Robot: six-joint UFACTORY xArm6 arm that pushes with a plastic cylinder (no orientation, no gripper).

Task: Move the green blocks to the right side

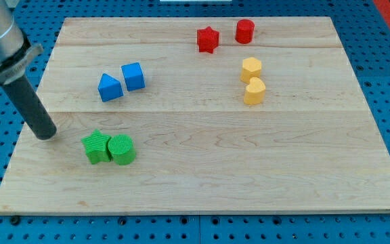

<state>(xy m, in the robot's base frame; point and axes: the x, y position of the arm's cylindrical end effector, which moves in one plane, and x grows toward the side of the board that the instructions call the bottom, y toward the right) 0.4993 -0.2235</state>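
Observation:
A green star block (96, 146) and a green cylinder (122, 150) sit touching each other at the board's lower left. My tip (46, 135) rests on the board just left of and slightly above the green star, a short gap away. The rod rises to the view's upper left.
A blue triangular block (110, 87) and a blue cube (133, 76) lie above the green pair. A red star (208, 39) and red cylinder (244, 31) are near the top edge. Two yellow blocks (252, 69) (254, 91) stand right of centre. The wooden board (249, 169) lies on blue pegboard.

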